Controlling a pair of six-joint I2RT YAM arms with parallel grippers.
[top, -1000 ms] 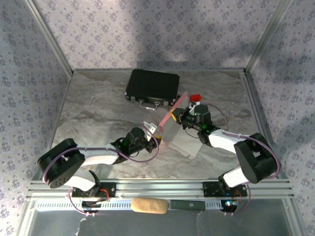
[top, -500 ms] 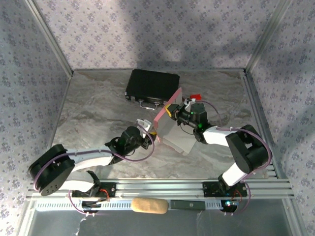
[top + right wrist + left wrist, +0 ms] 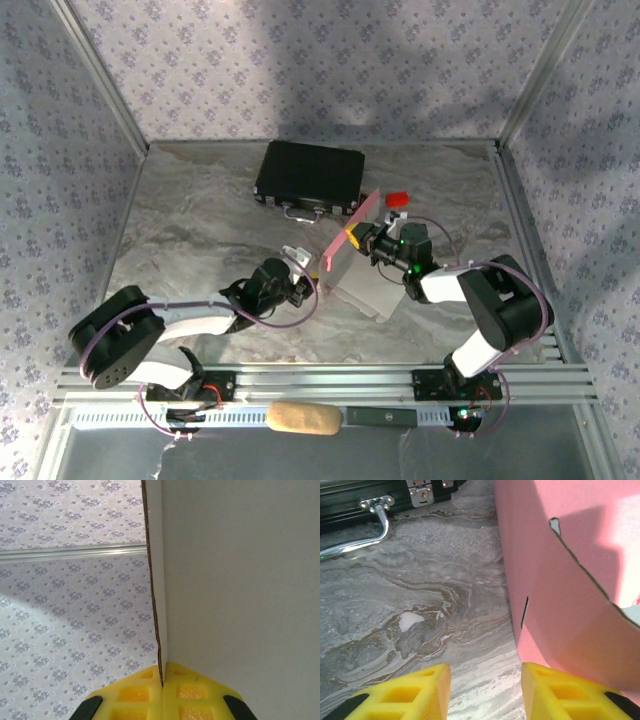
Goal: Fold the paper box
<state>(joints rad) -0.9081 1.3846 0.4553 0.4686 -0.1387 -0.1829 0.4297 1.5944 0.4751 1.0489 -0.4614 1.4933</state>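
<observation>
Pinching paper box [image 3: 365, 282] by its raised edge with right gripper [image 3: 352, 237], pads shut tight on the card. Propping it tilted on mid-worktop, right of centre, just in front of black hard case [image 3: 308, 175]. Hovering low beside pink face with left gripper [image 3: 300, 262], spread apart, empty. Judged early: no walls closed, no tabs tucked, most folding left.

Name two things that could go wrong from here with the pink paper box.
The right gripper pinches only the thin edge of the paper box, so the card might slip out or tear. The left gripper is open beside the raised pink panel, and pushing in could crumple it instead of folding it.
</observation>
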